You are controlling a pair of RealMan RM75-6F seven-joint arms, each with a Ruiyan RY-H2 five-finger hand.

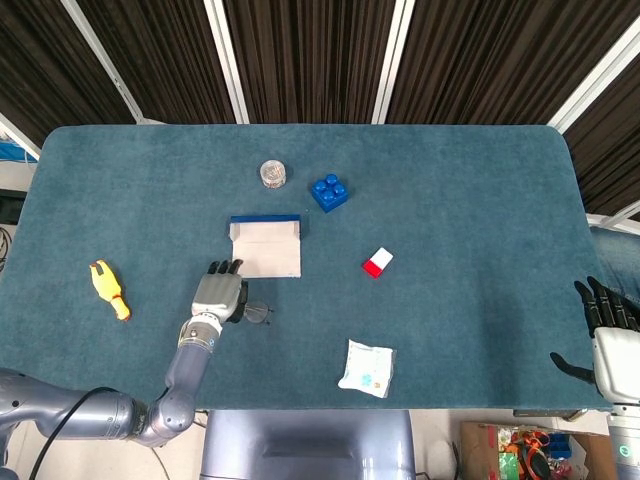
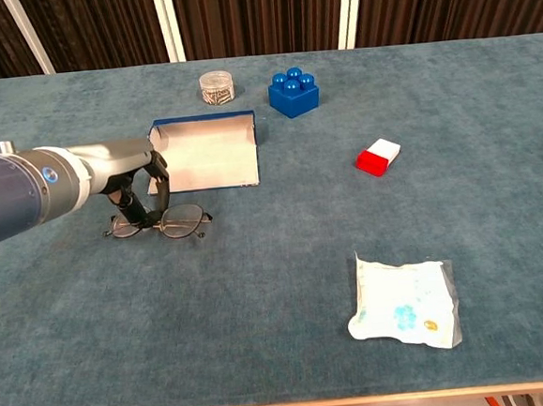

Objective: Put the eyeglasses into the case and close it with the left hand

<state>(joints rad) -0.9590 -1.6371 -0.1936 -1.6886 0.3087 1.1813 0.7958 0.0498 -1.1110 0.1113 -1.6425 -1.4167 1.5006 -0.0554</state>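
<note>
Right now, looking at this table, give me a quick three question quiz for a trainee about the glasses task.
1. True or false: the eyeglasses already lie inside the open case.
2. Which hand is at the eyeglasses?
3. Multiple choice: nearest the red and white block is A) the clear jar, B) the blue toy brick, C) the yellow toy.

Key: 1. False, they sit on the table in front of it. 2. The left hand. 3. B.

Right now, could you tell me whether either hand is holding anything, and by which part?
The left hand pinches the eyeglasses near their bridge, close in front of the open case. The right hand holds nothing.
</note>
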